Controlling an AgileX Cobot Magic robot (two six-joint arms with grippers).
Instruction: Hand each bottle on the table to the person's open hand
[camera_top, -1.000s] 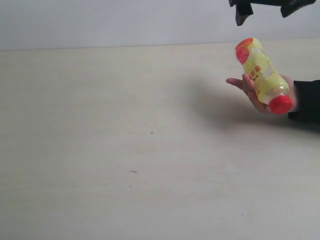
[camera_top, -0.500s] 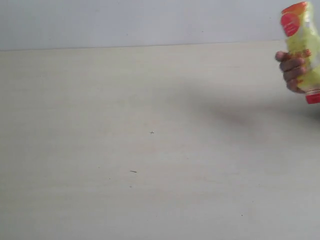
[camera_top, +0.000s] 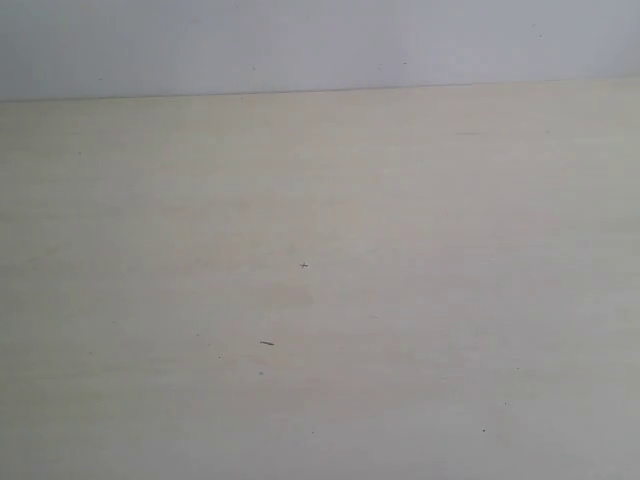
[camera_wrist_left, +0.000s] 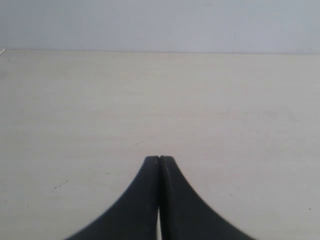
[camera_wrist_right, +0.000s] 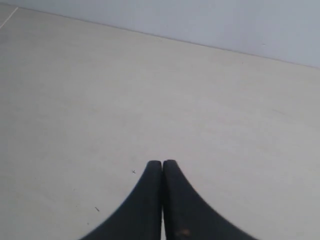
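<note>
- we no longer see the hand and yellow bottle, earlier at 3 o'clock over the table (camera_top: 300, 200).
- left gripper (camera_wrist_left: 159, 161) and right gripper (camera_wrist_right: 162, 164): both clenched, empty.

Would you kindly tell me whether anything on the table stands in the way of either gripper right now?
Nothing visible does. The left gripper and right gripper are both shut over the table, which shows only tiny dark specks. No bottle or open hand appears in any view.
</note>
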